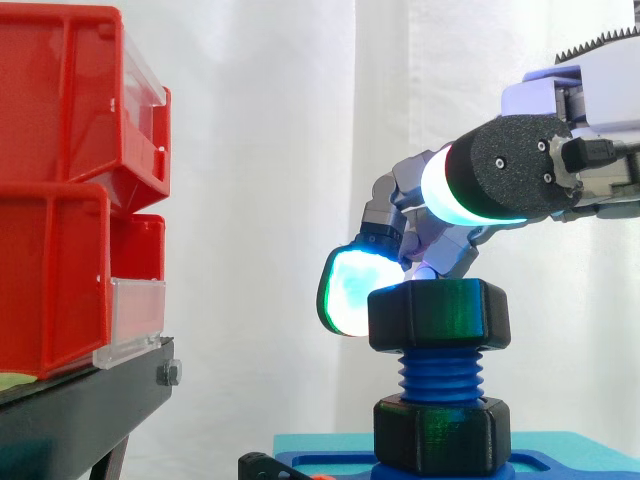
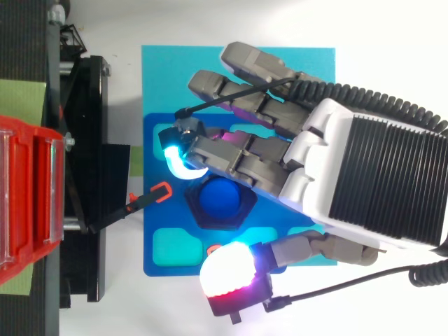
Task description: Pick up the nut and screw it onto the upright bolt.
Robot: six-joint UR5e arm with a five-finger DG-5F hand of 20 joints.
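The robot hand (image 2: 318, 150) reaches in over the bolt (image 1: 440, 375) with its fingers curled round the nut (image 1: 440, 315). From the side, one cyan-white fingertip (image 1: 350, 290) lies against the nut's side face that points toward the bins. The thumb (image 1: 500, 170) hangs higher than the nut, on the camera's side of the bolt.

From above, the thumb's white and red pad (image 2: 227, 273) is clear of the nut's rim (image 2: 217, 222), and a curled cyan fingertip (image 2: 175, 155) sits just beside the opposite corner. That view also shows the bolt's blue tip (image 2: 222, 198) inside the nut's bore.

The nut sits at the top of the bolt, level, its bore in line with the thread. The bolt stands upright, long axis vertical. Only the side view shows the bare blue thread under the nut and a second black nut (image 1: 440, 435) at the bolt's foot.

The bolt rises from a blue plate (image 2: 157, 252) on a teal mat (image 2: 161, 77). An orange clip (image 2: 161, 191) lies between bolt and black stand (image 1: 80, 410), which carries the red bins (image 1: 60, 180).
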